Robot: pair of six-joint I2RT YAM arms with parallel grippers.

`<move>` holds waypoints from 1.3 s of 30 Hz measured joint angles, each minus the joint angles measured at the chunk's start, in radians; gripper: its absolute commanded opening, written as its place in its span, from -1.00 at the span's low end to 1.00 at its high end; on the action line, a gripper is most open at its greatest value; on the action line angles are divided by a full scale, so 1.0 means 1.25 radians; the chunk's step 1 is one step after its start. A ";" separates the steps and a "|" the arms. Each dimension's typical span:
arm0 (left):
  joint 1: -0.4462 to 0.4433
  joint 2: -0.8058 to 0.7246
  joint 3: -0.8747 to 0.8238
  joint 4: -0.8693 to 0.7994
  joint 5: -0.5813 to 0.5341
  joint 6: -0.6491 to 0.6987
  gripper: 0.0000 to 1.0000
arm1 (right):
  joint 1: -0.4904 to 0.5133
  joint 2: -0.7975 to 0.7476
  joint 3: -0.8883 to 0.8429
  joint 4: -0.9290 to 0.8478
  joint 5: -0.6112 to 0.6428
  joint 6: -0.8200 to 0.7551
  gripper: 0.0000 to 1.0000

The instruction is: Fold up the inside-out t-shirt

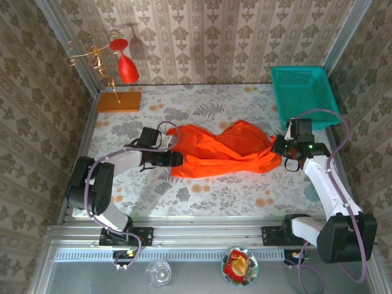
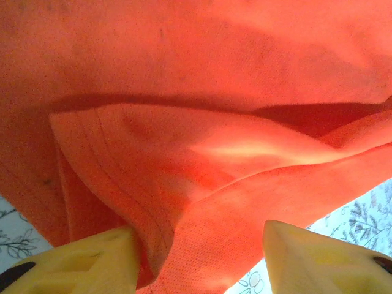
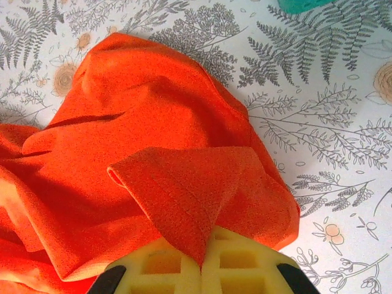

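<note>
Top external: high, behind the arm bases, looking down and forward across the whole table (image 1: 233, 187) to the back wall. Left wrist: almost against the t-shirt (image 2: 196, 79), left fingertips (image 2: 92, 266) at the bottom edge; probably aimed low along the table, hard to tell. Right wrist: slightly further back, looking down past right fingertips (image 3: 239, 263) at cloth and tabletop. All three share the t-shirt.

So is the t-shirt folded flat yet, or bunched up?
Bunched, not folded. The t-shirt lies in a rumpled heap strung between the left pincer and right pincer, which pinches one edge.
</note>
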 measured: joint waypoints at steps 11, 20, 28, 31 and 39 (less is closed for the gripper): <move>-0.016 0.039 0.002 -0.012 -0.007 0.018 -0.71 | -0.002 -0.009 -0.006 0.000 -0.005 0.000 -1.00; -0.010 -0.141 0.044 -0.083 -0.064 0.021 -1.00 | -0.002 -0.034 -0.002 0.000 -0.013 0.012 -1.00; 0.055 -0.434 0.284 -0.106 -0.092 0.031 -1.00 | -0.003 -0.061 0.053 0.060 -0.083 0.090 -1.00; 0.072 -0.460 0.344 -0.092 -0.071 0.028 -1.00 | -0.003 -0.072 0.154 0.044 -0.081 0.098 -1.00; 0.072 -0.418 0.333 -0.044 -0.018 -0.004 -1.00 | -0.003 -0.042 0.814 -0.089 0.152 -0.046 -1.00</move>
